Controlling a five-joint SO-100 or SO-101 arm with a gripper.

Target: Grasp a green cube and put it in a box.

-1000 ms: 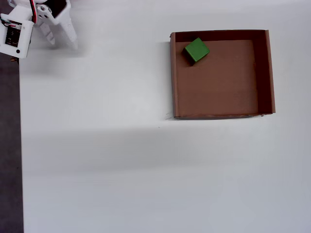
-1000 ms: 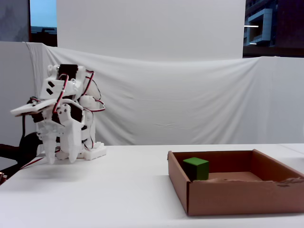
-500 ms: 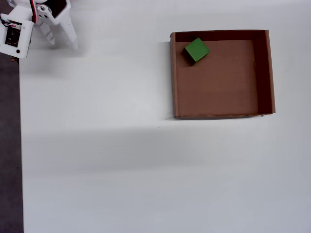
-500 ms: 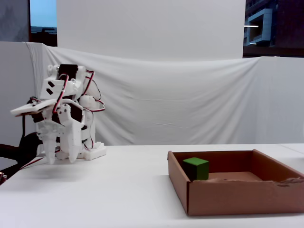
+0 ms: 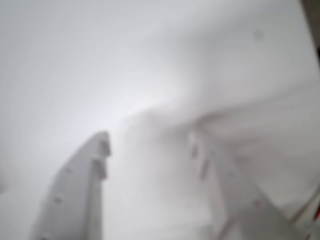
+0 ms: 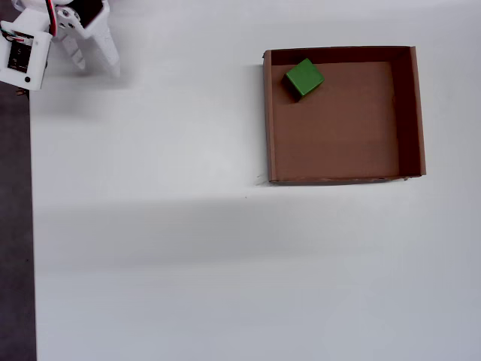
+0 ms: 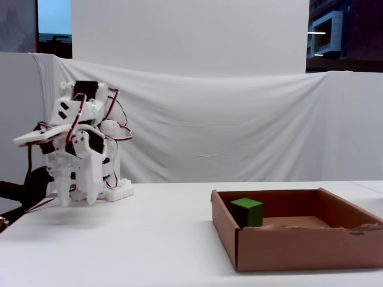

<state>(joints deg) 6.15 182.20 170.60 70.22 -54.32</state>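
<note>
Looking down from overhead, we see the green cube (image 6: pixel 304 77) sitting inside the box (image 6: pixel 406 113), tucked into the corner that view shows as upper left, close to both walls there. It is a small solid block, bright green on top with darker green sides, squat and even, so we find no long axis to speak of; its edges sit turned at a slant to the box walls rather than square with them. In the fixed view the cube (image 7: pixel 247 211) rests flat on the brown floor near the box's (image 7: pixel 299 248) left wall. Well apart from it, the gripper (image 7: pixel 76 197) hangs folded by the arm's base, fingers pointing down over the white table (image 6: pixel 150 263). In the blurry wrist view the gripper (image 5: pixel 150 142) stands apart, holding nothing.
</note>
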